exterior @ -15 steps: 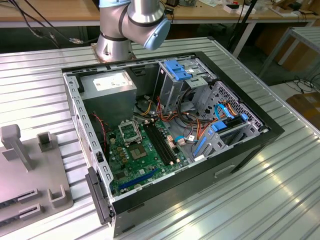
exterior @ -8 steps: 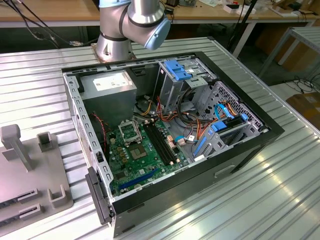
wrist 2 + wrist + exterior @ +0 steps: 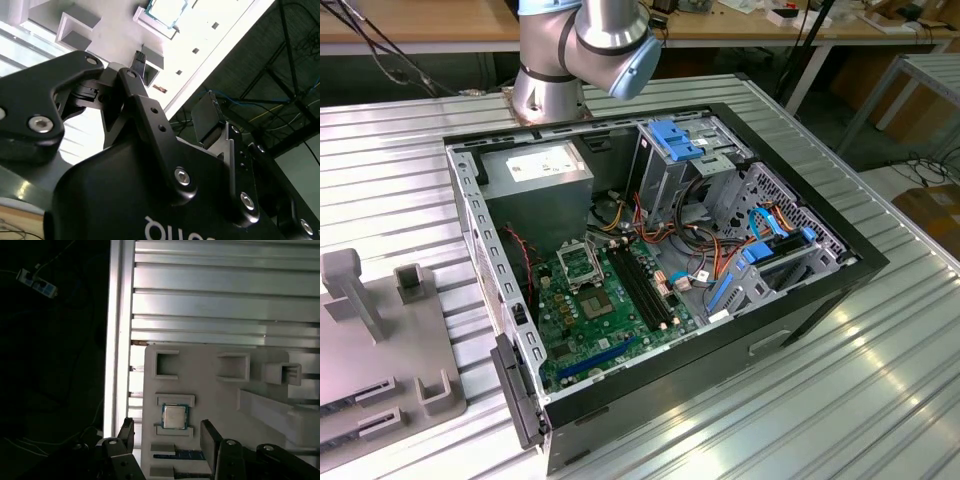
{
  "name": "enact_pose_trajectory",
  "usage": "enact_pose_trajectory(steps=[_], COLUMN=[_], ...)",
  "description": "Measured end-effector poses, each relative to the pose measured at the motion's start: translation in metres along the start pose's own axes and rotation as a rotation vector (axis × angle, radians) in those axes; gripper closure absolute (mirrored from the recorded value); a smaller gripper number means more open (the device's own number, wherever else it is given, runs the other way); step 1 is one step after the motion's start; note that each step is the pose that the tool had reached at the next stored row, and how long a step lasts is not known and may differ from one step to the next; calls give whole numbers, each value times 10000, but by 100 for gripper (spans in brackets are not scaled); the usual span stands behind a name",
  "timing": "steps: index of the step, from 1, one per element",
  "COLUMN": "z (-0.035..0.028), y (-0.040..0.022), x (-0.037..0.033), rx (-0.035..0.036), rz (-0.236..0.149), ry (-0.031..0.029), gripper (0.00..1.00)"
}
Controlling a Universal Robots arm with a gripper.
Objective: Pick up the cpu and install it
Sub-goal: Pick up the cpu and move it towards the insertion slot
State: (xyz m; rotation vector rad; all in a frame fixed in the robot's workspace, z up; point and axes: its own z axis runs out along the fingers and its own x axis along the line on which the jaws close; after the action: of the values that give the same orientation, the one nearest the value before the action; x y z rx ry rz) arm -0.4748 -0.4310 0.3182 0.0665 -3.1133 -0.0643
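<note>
One ribbed metal bench [image 3: 880,380] carries everything. On it an open computer case [image 3: 860,262] lies on its side, so that the motherboard [image 3: 610,320] faces upward and can be reached from above. The black-framed socket [image 3: 582,265] sits on that board below the grey power supply [image 3: 535,170]; it is bare.

At the exterior view's left of the case lies a pale grey fixture tray [image 3: 360,350], with moulded pockets and upright ribs that hold parts at fixed, repeatable places. The arm [image 3: 585,40] rises from its base beyond the case.

In the first wrist view the end effector [image 3: 166,426] looks down on the tray [image 3: 225,400]. Its two dark fingers [image 3: 209,440] are spread apart and grip nothing. The second wrist view gives the same reading of the end effector [image 3: 172,90]: fingers parted, gap vacant.

The cpu [image 3: 174,416] lies flat, metal top up, in its own seat on the tray, between two short raised bars that keep it from sliding. It also appears in the second wrist view [image 3: 167,11]. The parted fingers line up to either side of the chip and appear apart from it, a stance that suits a straddling grasp. The pick-up is judged not yet made, and installation has not begun.
</note>
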Motion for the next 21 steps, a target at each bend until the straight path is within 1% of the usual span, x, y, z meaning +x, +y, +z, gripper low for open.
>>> enact_pose_trajectory(steps=[1,11,12,16,18,21], z=[40,226,239,250,284,284], y=[-2,-13,-14,-14,-16,-16], x=[-1,-6,-6,-6,-7,-7], rx=[1,1,1,1,1,1], rz=[-11,-36,-38,-41,-41,-41], ry=[1,1,2,2,2,2], gripper=[36,36,36,36,36,36])
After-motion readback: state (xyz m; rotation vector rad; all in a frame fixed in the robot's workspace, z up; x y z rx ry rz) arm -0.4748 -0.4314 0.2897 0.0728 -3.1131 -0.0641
